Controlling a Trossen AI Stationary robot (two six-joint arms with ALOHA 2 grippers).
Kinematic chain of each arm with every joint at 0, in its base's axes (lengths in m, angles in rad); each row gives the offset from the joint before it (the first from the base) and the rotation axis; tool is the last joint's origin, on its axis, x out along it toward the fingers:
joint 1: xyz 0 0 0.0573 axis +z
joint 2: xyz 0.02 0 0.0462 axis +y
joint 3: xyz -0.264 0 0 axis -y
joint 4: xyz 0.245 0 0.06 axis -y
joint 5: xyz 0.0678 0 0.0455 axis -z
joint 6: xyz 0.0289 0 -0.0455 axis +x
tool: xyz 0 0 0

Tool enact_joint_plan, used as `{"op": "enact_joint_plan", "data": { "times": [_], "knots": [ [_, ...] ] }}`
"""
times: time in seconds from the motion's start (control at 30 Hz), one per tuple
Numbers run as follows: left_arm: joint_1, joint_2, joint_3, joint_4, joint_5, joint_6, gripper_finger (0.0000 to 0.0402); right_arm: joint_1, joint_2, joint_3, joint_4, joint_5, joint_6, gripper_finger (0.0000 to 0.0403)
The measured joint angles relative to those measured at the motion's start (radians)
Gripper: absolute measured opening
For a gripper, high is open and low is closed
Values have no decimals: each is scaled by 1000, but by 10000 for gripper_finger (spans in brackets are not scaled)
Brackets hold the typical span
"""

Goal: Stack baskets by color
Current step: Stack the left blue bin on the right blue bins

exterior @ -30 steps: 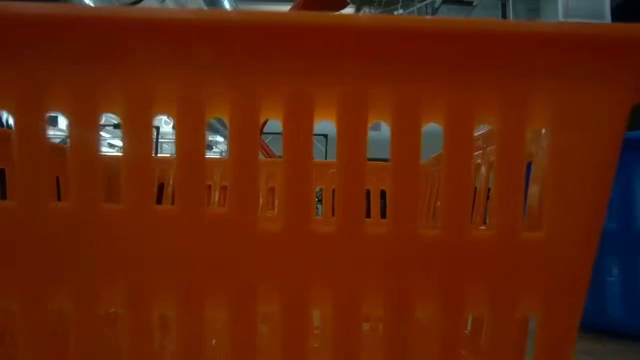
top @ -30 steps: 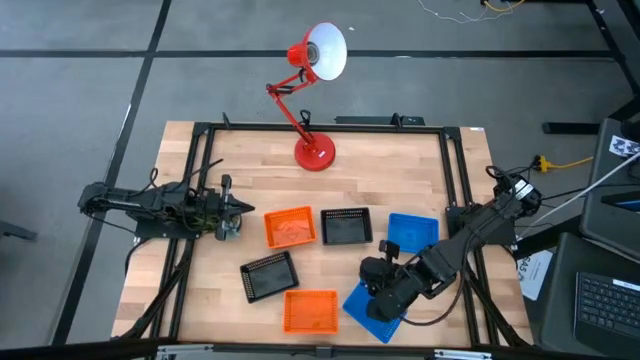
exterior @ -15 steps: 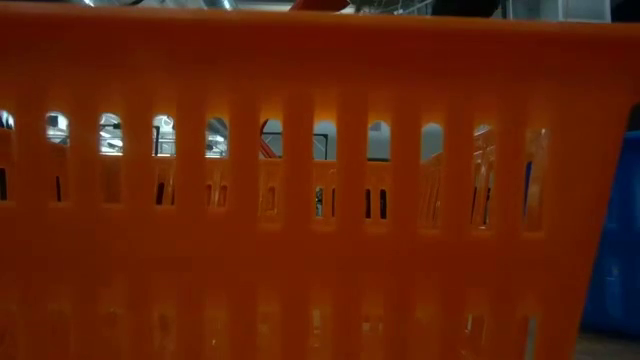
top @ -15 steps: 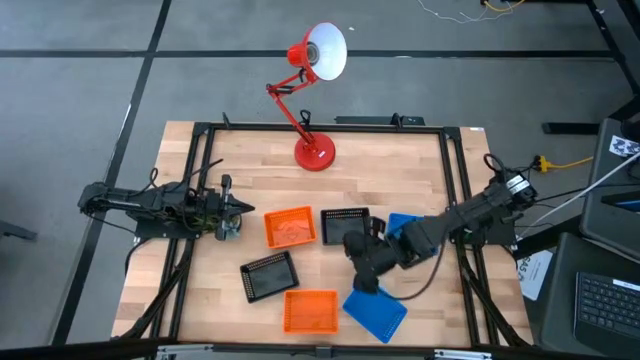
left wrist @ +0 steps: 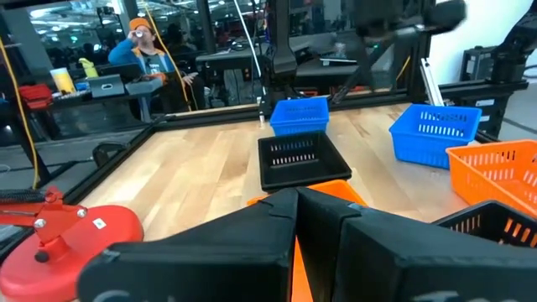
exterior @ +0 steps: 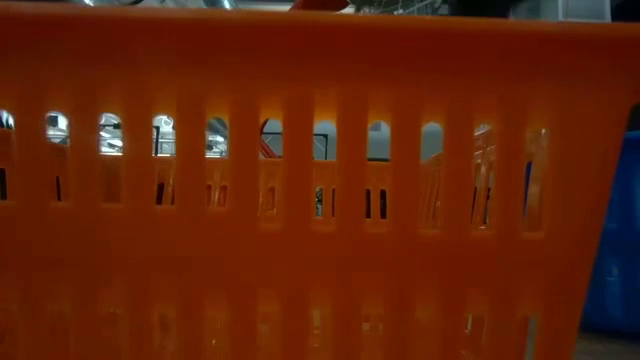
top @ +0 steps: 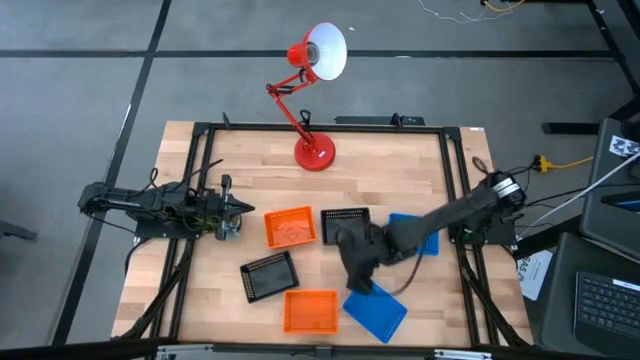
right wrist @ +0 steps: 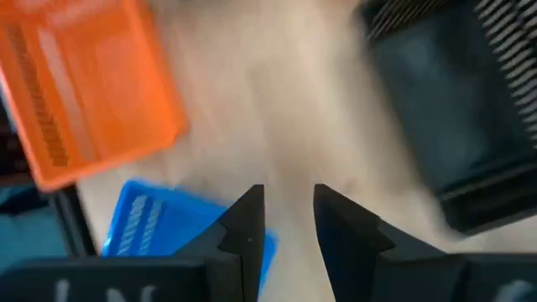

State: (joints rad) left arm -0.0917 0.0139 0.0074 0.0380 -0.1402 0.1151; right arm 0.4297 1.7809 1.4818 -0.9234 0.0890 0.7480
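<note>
The high view shows six baskets resting flat on the wooden table: orange [top: 290,227], black [top: 343,222] and blue [top: 412,232] in a far row, black [top: 268,276], orange [top: 310,310] and blue [top: 376,311] nearer. My right gripper [top: 357,268] points steeply down over bare wood between the far black basket and the near blue one, open, with nothing between its fingers [right wrist: 289,220]. My left gripper [top: 233,216] waits level at the table's left, shut [left wrist: 295,220], beside the far orange basket.
A red desk lamp [top: 313,152] stands at the table's far middle, its base [left wrist: 67,235] in the left wrist view. A black frame [top: 200,130] rims the table. One orange basket wall [exterior: 300,200] fills the low view. A person sits in the room beyond.
My right gripper has moved toward the table's far left, from above the near blue basket to the bare wood beside the far black basket, sinking a little. Its fingers kept the same gap. No basket has moved.
</note>
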Motion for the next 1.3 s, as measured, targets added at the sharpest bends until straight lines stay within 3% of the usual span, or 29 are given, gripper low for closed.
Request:
{"op": "enact_joint_plan", "data": {
  "times": [0.23,0.37,1.13,1.2,1.3],
  "knots": [
    [0,0,0,0,0,26,2,135,49,-1,-94,-7,303,103],
    [0,0,0,0,0,27,2,181,64,-1,-92,-7,399,103],
    [0,0,0,1,0,19,2,202,211,-1,-126,-31,433,102],
    [0,0,0,1,0,19,2,202,219,-1,-127,-37,430,87],
    [0,0,0,1,0,19,2,202,220,-1,-141,-50,417,27]
  ]
}}
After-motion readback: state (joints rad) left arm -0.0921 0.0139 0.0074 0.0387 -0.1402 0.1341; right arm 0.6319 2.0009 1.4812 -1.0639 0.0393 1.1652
